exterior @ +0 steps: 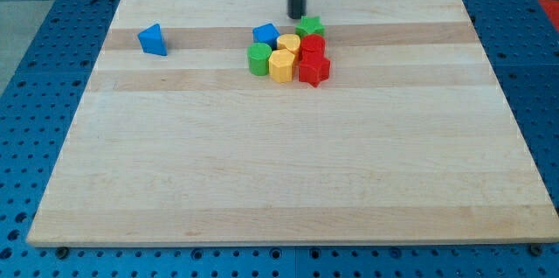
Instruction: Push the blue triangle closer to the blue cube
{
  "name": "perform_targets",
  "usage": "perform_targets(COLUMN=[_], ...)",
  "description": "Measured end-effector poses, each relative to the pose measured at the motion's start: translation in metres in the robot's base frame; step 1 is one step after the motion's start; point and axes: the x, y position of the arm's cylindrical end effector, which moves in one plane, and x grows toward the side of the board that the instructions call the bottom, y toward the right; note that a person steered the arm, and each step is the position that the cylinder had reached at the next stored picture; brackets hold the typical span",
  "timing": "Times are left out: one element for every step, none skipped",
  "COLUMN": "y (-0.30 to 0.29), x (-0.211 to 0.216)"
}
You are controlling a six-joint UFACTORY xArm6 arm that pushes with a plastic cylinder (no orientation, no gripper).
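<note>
The blue triangle (153,40) lies alone near the board's upper left. The blue cube (265,34) sits at the upper left of a tight cluster near the top centre, well to the triangle's right. My tip (297,16) is at the end of the dark rod near the board's top edge, just above the cluster, up and to the right of the blue cube and beside the green star (309,26). It is far to the right of the blue triangle.
The cluster also holds a green cylinder (258,59), a yellow heart-like block (289,45), a yellow hexagonal block (281,66), a red block (314,46) and a red star (314,70). The wooden board (279,164) rests on a blue perforated table.
</note>
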Motion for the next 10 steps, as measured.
perform_targets(y=[-0.084,-0.176,-0.264,-0.288,-0.288,-0.286,-0.256,-0.197,-0.159,-0.203], x=[-0.003,-0.004,0.008,0.021,0.039,0.081,0.095,0.093,0.08,0.079])
